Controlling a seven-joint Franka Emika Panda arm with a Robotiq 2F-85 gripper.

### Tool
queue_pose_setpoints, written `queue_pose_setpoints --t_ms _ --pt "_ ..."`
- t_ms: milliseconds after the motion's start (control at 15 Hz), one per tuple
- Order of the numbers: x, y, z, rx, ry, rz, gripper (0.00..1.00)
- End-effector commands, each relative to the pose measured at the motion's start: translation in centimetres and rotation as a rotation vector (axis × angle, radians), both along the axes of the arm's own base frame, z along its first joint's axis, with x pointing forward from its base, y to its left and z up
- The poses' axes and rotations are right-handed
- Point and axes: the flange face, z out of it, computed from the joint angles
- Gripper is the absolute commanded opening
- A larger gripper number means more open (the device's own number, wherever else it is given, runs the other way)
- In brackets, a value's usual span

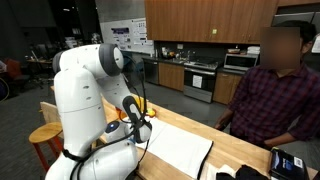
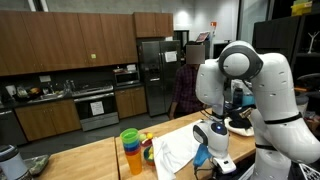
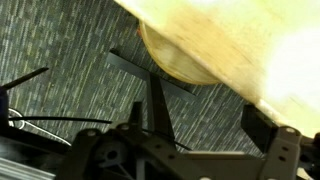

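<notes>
White cloth [image 1: 182, 150] lies flat on wood table [image 1: 195, 125], just beside robot base, prob. spread out for easy reach. Gripper [image 3: 195, 118] empty, jaws apart, looks past table edge; stool [image 3: 172, 60] on floor below. Cups [image 2: 131, 150] stacked nr cloth.

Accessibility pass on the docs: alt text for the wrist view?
Open claw hangs over grey patterned carpet, beside the edge of a light wooden tabletop. A round wooden stool is partly hidden by it, with black cables at left.
</notes>
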Motion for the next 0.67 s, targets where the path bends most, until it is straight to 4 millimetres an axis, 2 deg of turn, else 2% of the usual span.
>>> queue_pose_setpoints --t_ms 0,267,400,600 --pt "0.0 0.0 0.0 -0.003 -0.002 0.005 1.00" --pt "-0.1 0.1 -0.1 -0.006 -0.002 0.010 1.00" --pt "-0.9 -0.2 -2.5 -0.078 -0.012 -0.029 1.00" --pt "-1.1 -1.4 -3.6 -0.131 -0.029 -0.108 1.00"
